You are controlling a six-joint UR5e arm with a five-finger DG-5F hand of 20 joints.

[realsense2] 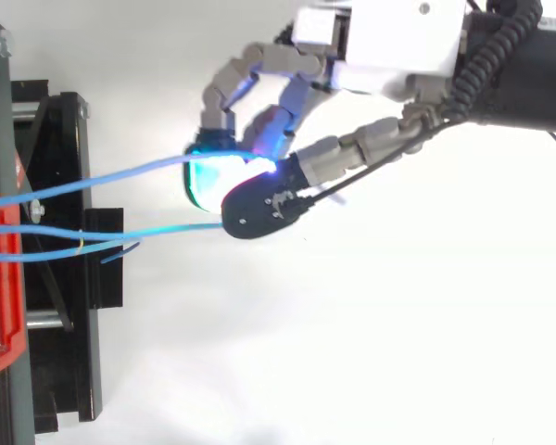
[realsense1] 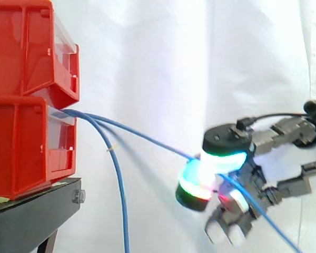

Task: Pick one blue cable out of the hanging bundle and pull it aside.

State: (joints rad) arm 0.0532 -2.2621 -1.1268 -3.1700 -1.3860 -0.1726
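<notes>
One cable [realsense1: 147,138] sits pinched in the robot hand [realsense2: 380,42]; I'd draw it steadily sideways, clear of the others [realsense1: 122,200].

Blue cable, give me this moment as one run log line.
robot hand: shut on blue cable | blue cable: taut, from red bins to robot hand | other cable: hangs down beside bins
</notes>
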